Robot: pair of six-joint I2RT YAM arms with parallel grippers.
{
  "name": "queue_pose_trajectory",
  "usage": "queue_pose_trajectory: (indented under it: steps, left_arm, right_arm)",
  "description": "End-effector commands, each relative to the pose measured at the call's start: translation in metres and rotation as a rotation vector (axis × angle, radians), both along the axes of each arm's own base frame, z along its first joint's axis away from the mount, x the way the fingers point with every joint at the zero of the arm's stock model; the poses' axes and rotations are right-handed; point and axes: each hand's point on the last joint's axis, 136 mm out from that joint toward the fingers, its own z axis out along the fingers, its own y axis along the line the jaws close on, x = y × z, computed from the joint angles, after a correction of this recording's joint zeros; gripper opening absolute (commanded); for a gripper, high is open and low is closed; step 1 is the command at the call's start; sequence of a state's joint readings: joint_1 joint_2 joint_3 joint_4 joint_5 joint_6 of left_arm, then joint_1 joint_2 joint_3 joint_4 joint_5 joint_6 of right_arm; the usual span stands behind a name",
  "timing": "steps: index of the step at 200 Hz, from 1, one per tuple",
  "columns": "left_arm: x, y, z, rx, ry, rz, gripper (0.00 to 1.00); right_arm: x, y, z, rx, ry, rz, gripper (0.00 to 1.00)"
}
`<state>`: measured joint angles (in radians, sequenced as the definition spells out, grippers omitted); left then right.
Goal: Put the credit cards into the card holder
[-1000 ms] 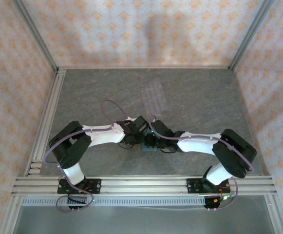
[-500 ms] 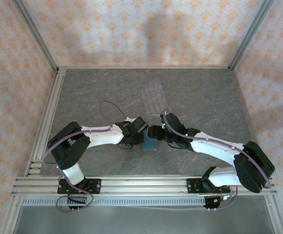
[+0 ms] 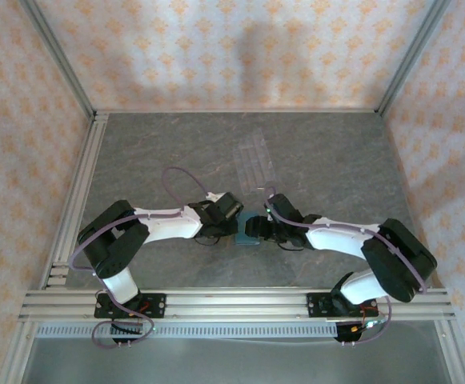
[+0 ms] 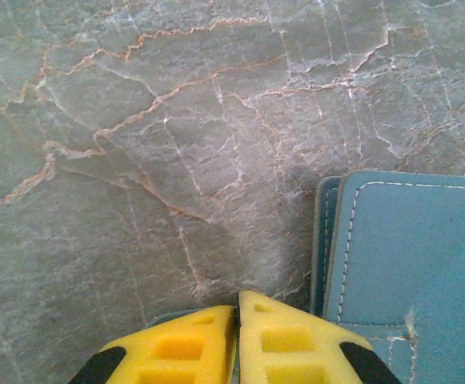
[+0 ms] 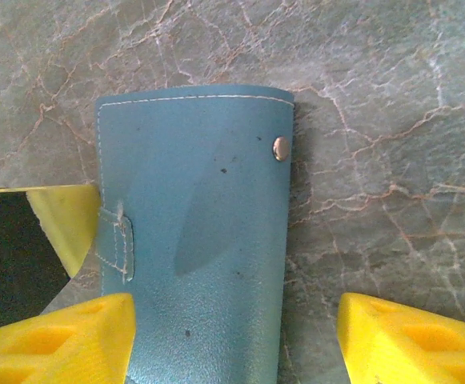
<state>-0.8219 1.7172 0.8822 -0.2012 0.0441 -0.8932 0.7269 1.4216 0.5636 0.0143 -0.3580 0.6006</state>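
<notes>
Right wrist: my right gripper [image 5: 238, 340] had just spread its jaws astride the folded card holder [image 5: 192, 184]. My left gripper [image 4: 236, 340] stayed pinched together; I judged loading done.

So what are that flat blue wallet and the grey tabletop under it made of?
The flat teal-blue rectangular wallet looks like leather or imitation leather: fine-grained, slightly sheened, pale stitching along its edges, and a small metal snap. The grey tabletop looks like veined stone or a marble-print laminate; I can't tell which.
</notes>
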Motion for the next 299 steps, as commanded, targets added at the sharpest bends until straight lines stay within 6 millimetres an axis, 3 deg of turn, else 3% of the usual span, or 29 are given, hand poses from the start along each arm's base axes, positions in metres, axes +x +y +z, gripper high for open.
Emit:
queue_pose_trajectory:
  steps: [1, 49, 115, 185, 217, 243, 299]
  left_arm:
    - [-0.037, 0.047, -0.058, 0.178, 0.166, 0.029, 0.11]
    - [-0.04, 0.048, -0.064, 0.178, 0.171, 0.027, 0.1]
    - [-0.044, 0.047, -0.068, 0.194, 0.175, 0.014, 0.1]
    - [-0.047, 0.045, -0.073, 0.21, 0.181, 0.002, 0.09]
    - [-0.048, 0.044, -0.073, 0.204, 0.183, 0.002, 0.09]
    - [-0.047, 0.043, -0.071, 0.2, 0.182, -0.001, 0.09]
    - [-0.046, 0.042, -0.058, 0.195, 0.163, -0.018, 0.09]
  right_arm:
    - [0.006, 0.008, -0.003, 0.04, -0.008, -0.001, 0.67]
    - [0.01, 0.036, 0.011, 0.183, -0.005, 0.038, 0.62]
    - [0.018, 0.059, 0.04, 0.333, -0.042, 0.063, 0.62]
    - [0.021, 0.052, 0.063, 0.377, -0.096, 0.038, 0.59]
    - [0.02, 0.051, 0.062, 0.373, -0.093, 0.037, 0.56]
    - [0.02, 0.051, 0.055, 0.357, -0.077, 0.036, 0.5]
    - [0.022, 0.048, 0.048, 0.321, -0.068, 0.028, 0.25]
